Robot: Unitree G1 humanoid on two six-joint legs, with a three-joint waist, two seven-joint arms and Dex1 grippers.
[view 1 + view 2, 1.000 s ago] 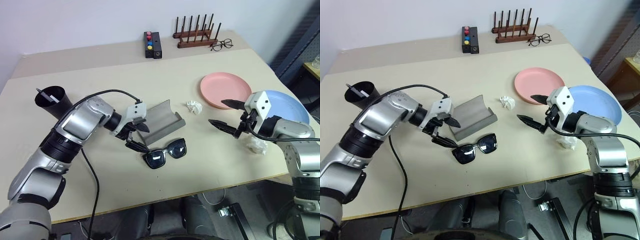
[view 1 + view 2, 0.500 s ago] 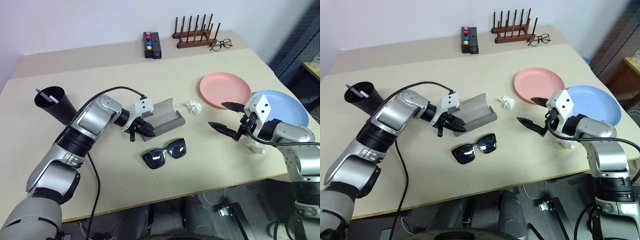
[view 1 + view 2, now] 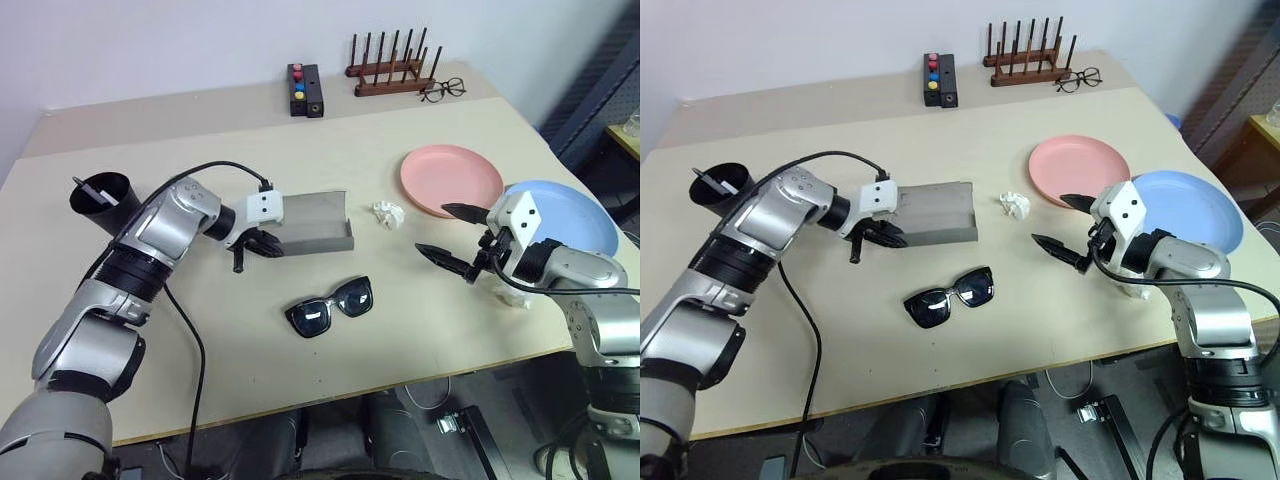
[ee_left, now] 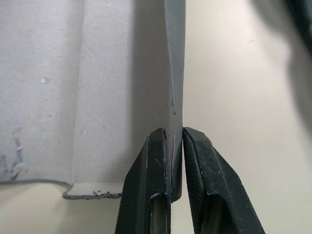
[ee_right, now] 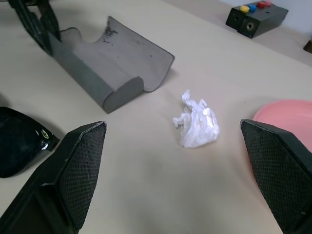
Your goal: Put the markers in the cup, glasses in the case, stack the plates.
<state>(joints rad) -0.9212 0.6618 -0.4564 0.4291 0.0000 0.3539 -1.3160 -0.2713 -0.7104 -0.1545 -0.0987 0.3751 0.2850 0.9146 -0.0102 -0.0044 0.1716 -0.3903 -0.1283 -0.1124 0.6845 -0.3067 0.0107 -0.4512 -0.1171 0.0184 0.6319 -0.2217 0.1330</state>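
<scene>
Landmark: grey case, lying open near the table's middle.
- Left gripper: fingers pressed together on the case's thin edge, at its left end.
- Sunglasses: on the table just in front of the case, apart from it.
- Crumpled paper: just right of the case.
- Pink plate and blue plate: farther right, edges about touching.
- Right gripper: fingers spread wide, empty, hovering right of the case in front of the pink plate.
- Black cup: well left of the case, a marker inside.

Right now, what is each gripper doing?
Left gripper: shut on the edge of the grey case.
Right gripper: open, holding nothing.
</scene>
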